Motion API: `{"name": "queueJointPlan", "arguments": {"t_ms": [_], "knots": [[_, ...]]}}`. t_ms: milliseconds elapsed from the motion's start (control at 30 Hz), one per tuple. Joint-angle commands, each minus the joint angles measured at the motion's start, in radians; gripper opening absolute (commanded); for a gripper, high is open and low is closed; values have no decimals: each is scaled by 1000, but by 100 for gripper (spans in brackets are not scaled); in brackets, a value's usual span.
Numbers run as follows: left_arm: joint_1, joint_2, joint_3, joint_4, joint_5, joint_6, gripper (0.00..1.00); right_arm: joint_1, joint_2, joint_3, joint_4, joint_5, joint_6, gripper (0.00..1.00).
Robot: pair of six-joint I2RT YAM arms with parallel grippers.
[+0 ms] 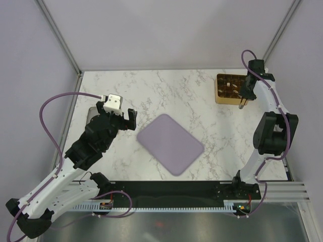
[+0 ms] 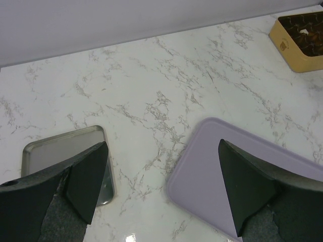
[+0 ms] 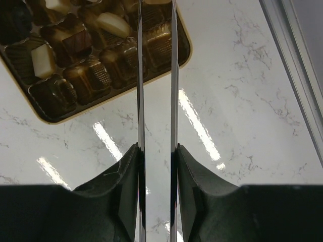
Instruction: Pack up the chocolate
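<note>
Packing appears nearly complete: brown and cream chocolate pieces (image 3: 75,45) occupy the gold grid tray (image 1: 225,100); left gripper (image 2: 161,146) jaws spread, right gripper (image 1: 243,104) jaws' hold undeterminable.

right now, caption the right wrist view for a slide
Jaws slightly apart above the gold tray holding chocolate.

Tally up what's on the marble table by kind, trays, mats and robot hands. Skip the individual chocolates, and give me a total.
Gold tray: 1
Silver metal tray: 1
Lilac mat: 1
Robot hands: 2 (left hand, right hand)
Total: 5
</note>
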State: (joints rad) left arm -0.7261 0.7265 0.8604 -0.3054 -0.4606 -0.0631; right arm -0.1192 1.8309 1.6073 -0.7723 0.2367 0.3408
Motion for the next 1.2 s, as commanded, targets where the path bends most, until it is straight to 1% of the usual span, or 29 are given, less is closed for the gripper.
{"name": "queueJointPlan", "arguments": {"t_ms": [0, 333, 567, 867, 1167], "knots": [[-4, 2, 2, 43, -3, 32, 98, -28, 4, 48, 21, -36, -8, 39], [-3, 13, 2, 43, -4, 34, 98, -42, -24, -4, 45, -102, -5, 39], [-3, 10, 0, 43, -6, 34, 98, -42, -15, -24, 54, -93, -8, 40], [-3, 11, 2, 43, -6, 34, 98, -42, -18, -10, 54, -97, -8, 46], [-3, 13, 0, 43, -9, 36, 98, -40, -47, 2, 47, -108, -10, 47]]}}
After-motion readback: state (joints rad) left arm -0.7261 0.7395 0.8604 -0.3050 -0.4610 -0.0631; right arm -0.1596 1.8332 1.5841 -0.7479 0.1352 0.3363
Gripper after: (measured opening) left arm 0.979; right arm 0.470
